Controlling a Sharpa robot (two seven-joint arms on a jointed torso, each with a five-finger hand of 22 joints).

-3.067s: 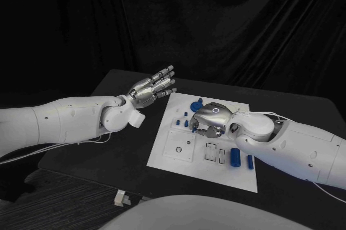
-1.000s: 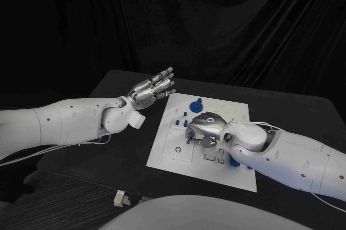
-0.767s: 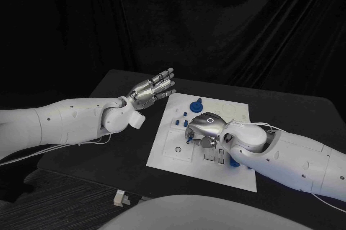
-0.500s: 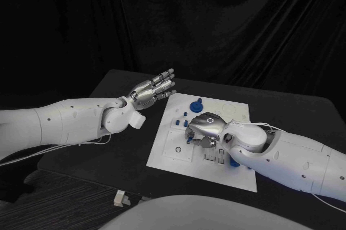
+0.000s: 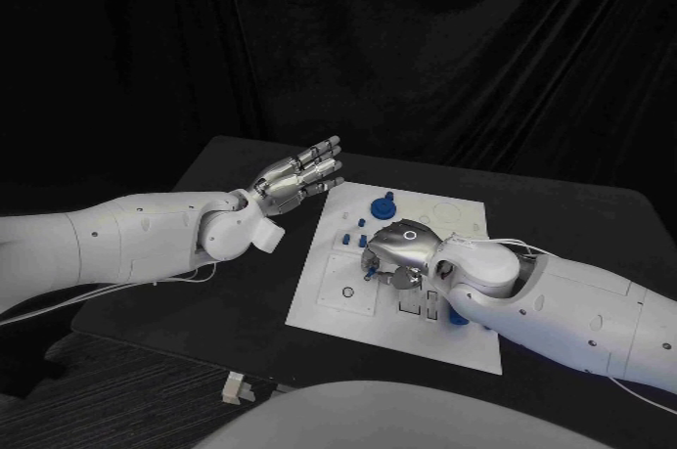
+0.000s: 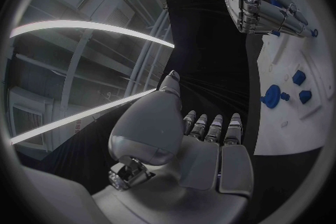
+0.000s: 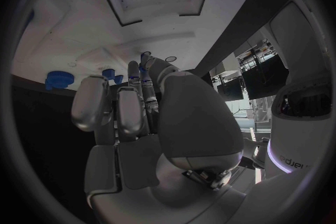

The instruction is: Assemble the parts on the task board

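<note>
The white task board (image 5: 424, 339) lies in the middle of the black table. My right hand (image 5: 402, 251) is low over its centre, fingers curled down, pinching a small blue part (image 5: 371, 270) above the board. In the right wrist view a bit of blue part (image 7: 143, 70) shows at the fingertips. A round blue knob (image 5: 383, 208) and a few small blue parts (image 5: 347, 240) stand at the board's far side. Another blue piece (image 5: 456, 318) peeks out beside my right forearm. My left hand (image 5: 299, 175) hovers beyond the board's far left corner, fingers straight and apart, empty.
The board has a square plate with a ring (image 5: 348, 292) and rectangular slots (image 5: 414, 297) near its front. Bare black tabletop (image 5: 198, 302) lies to the board's left, under my left arm. A small white object (image 5: 237, 386) sits on the floor by the table's front edge.
Over three seconds my right hand has slid a little toward the board's near left and dropped lower. In the last second it barely moves. My left hand stays put.
</note>
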